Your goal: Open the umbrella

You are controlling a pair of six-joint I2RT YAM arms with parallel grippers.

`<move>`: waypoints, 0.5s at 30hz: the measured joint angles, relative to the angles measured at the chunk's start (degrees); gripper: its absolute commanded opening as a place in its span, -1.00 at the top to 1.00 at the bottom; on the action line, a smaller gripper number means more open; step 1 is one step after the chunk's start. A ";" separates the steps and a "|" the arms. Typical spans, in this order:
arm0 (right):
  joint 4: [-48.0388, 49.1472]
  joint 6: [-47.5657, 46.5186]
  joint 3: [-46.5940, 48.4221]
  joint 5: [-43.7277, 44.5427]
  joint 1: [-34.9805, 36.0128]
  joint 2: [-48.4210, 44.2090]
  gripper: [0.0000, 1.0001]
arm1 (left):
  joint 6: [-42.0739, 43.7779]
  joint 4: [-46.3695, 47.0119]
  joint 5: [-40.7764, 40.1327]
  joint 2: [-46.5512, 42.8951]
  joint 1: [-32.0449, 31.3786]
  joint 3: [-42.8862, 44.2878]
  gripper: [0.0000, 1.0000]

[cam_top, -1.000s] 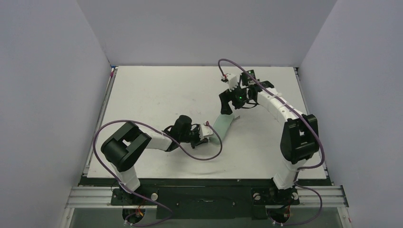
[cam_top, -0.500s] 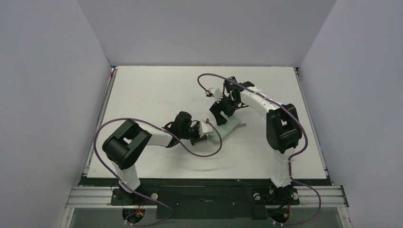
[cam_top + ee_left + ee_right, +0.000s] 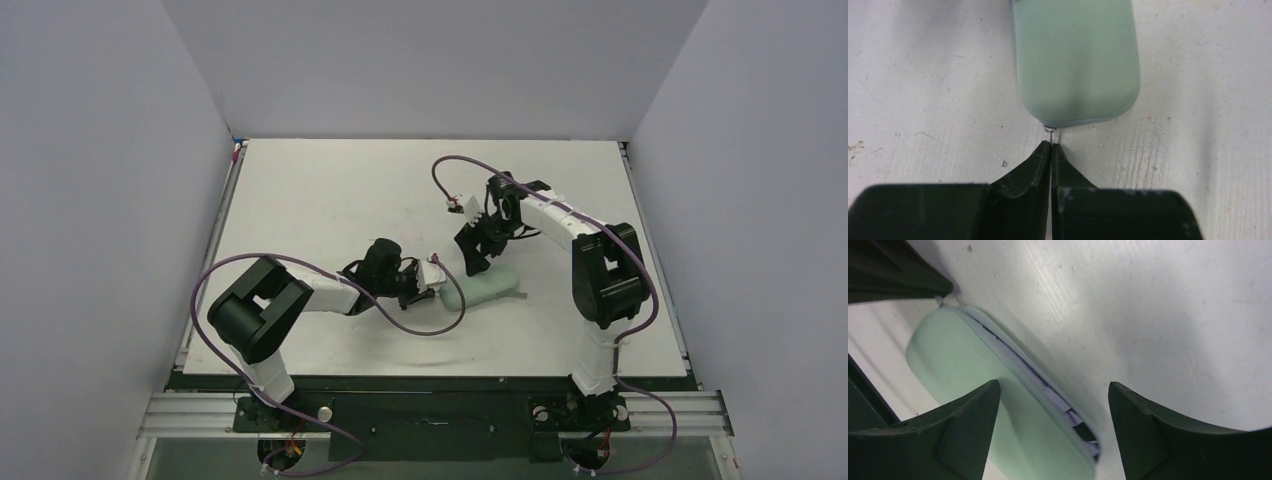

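**On the white table, a packed umbrella lies between two claws**

On the table, toward its middle and slightly near the arms, lies the umbrella. It is packed in a pale green, round-cornered case lying flat, and lavender folds show through a dark slit along one edge.

The tabletop is matte white. It is scuffed with fine scratches, faint parallel streaks and a few dark specks. Plain pale grey walls close it in on the left, back and right. A metal rail runs along the near edge where the arm bases are bolted, and a purple cable loops over the surface beside the left arm.

The left gripper sits low at the case's left end with its tips pressed together. A tiny wire loop on the case's end lies just beyond those tips, and whether they pinch it cannot be told.

The right gripper hangs over the case with its fingers spread apart. One is above the green face and the other above bare table past the slit edge.
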 measured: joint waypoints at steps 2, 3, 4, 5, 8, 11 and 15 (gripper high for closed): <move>-1.18 -2.49 -1.79 -1.11 -1.25 -1.33 -0.59 | -0.04 0.09 0.02 0.00 0.00 0.00 1.00; -2.19 -4.09 -2.29 -1.25 -1.88 -1.95 -0.60 | -0.04 0.02 0.02 0.02 0.00 0.00 1.00; -3.32 -5.97 -2.51 -1.18 -2.36 -2.43 -0.63 | -0.04 -0.07 0.02 0.04 0.00 0.00 1.00; -4.33 -7.48 -2.56 -1.16 -2.67 -2.73 -0.64 | -0.02 -0.11 0.00 0.09 0.04 0.00 1.00; -7.76 -12.52 -2.56 -1.40 -3.74 -3.76 -0.66 | 0.00 -0.13 0.00 0.48 0.33 0.28 1.00; -10.29 -15.28 -2.36 -2.45 -3.61 -4.28 -0.67 | 0.11 -0.42 0.02 0.94 0.48 0.98 1.00; -12.66 -15.91 -1.99 -4.61 -1.79 -4.28 -0.67 | 0.20 -0.50 0.04 1.33 0.52 1.42 1.00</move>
